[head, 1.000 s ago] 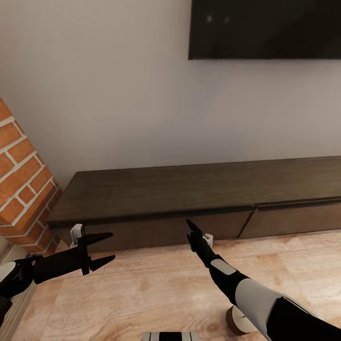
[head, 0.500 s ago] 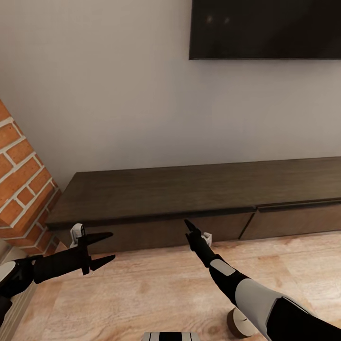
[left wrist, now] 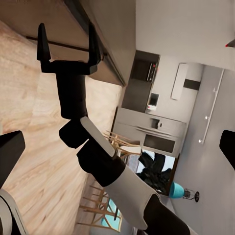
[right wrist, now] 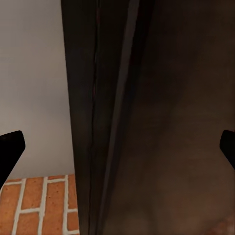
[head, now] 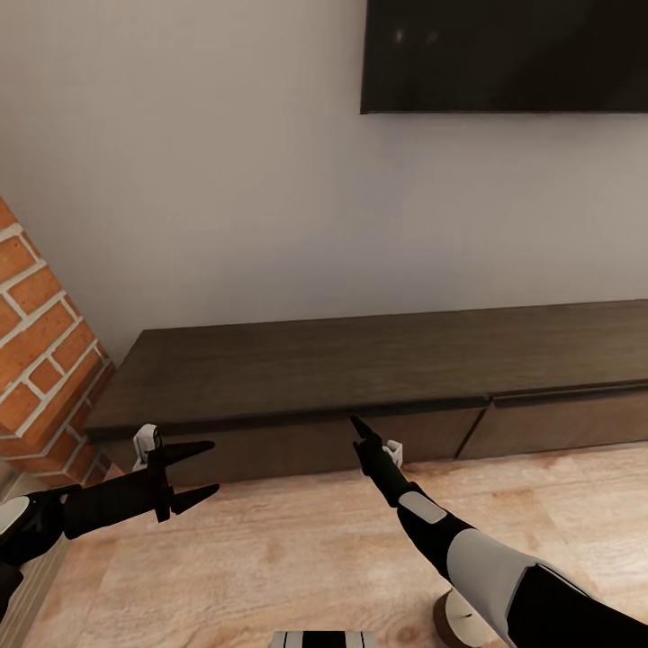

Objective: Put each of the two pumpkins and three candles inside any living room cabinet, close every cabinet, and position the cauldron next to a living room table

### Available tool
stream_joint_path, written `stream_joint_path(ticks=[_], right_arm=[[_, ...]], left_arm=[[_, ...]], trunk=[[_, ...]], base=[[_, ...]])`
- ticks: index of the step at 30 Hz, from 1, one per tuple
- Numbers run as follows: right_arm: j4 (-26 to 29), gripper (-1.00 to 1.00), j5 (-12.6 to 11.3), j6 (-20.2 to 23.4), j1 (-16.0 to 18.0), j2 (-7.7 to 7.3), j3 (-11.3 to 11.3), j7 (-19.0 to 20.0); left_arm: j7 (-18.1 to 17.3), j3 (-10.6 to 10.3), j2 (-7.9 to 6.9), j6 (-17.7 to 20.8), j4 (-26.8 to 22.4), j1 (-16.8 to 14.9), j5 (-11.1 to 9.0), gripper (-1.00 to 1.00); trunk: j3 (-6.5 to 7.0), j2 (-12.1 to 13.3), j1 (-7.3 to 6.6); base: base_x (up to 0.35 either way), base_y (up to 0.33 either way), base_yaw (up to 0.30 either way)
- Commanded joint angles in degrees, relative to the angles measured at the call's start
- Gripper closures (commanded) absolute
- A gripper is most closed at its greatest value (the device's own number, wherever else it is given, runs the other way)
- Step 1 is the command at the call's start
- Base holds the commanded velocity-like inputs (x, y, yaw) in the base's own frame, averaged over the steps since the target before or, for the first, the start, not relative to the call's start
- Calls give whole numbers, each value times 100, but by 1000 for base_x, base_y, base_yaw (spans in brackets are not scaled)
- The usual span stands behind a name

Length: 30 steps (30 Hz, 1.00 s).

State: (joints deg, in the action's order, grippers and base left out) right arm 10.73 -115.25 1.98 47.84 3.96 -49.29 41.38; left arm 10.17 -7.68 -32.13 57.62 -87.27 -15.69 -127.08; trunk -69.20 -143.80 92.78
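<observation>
The cabinet (head: 360, 364) is a long low dark brown unit against the wall, and both visible drawer fronts (head: 297, 445) are shut. My right gripper (head: 362, 430) is open, its tips right at the top edge of the left drawer front. In the left wrist view the right gripper (left wrist: 67, 34) shows both fingers spread just under the cabinet's top. In the right wrist view the cabinet edge (right wrist: 112, 122) lies close between the spread fingertips (right wrist: 10, 149). My left gripper (head: 202, 471) hangs open and empty over the floor, left of the drawer. A short candle (head: 454, 616) stands on the floor, half hidden by my right arm.
A red brick column (head: 36, 360) stands at the cabinet's left end. A dark TV (head: 504, 54) hangs on the wall above. Wooden floor (head: 270, 549) stretches between me and the cabinet. The left wrist view shows a far kitchen with a fridge (left wrist: 156, 134) and chairs.
The whole view has shifted a little, so the camera moved. My right gripper has crept slightly closer to the drawer's top edge. The left gripper has held still.
</observation>
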Motion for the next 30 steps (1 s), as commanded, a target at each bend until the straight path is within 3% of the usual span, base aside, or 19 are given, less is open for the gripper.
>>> stream_joint_path(ticks=[1,25,30], right_arm=[[-9,-100,-59,21,6,0,-37,28],[-9,-100,-59,21,4,0,-37,36],[-9,-100,-59,23,2,0,-37,36]], left_arm=[[50,-5,-4,4,-1,-4,-62,-100],[52,-58,-6,12,-191,57,-67,-100],[47,-341,1,13,-314,144,-70,-100]], trunk=[[-4,-2,0],[-4,-2,0],[-4,-2,0]], base=[[101,35,0],[43,8,0],[6,0,0]])
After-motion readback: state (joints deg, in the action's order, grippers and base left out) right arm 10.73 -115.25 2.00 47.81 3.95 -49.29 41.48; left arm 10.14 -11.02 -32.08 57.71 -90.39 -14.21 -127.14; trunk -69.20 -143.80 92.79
